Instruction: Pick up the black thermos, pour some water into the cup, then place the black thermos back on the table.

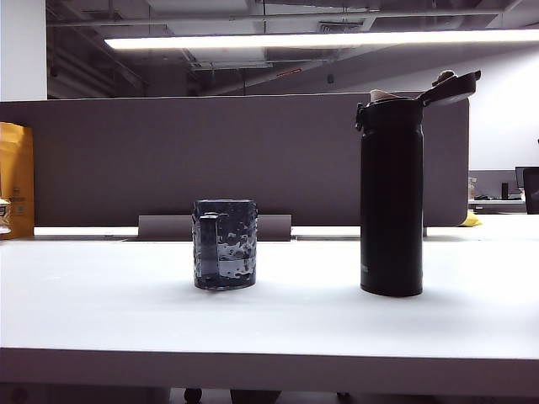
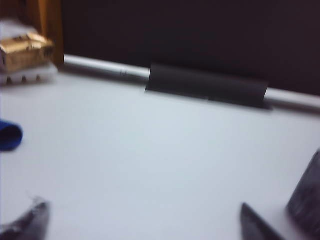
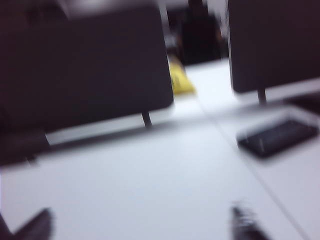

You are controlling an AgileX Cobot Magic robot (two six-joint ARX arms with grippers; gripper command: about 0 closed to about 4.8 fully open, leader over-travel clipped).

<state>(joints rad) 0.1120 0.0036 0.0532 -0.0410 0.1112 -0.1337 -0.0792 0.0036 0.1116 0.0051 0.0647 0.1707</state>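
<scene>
Ahead of both tools, left tool (image 2: 142, 222) and right tool (image 3: 142, 225) spread wide and empty, the black thermos (image 1: 392, 198) stands beside the cup (image 1: 225, 244) on the table (image 1: 101, 303): rigid, likely slick and top-heavy; mid-body offers the surest grip.

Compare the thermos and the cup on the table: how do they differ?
The black thermos is tall, slim and matte; the cup is short, dimpled, translucent blue-grey glass. The thermos has a flip lid standing open; the cup is lidless with a strap handle. Both stand upright, apart, on the white table, untouched.
</scene>
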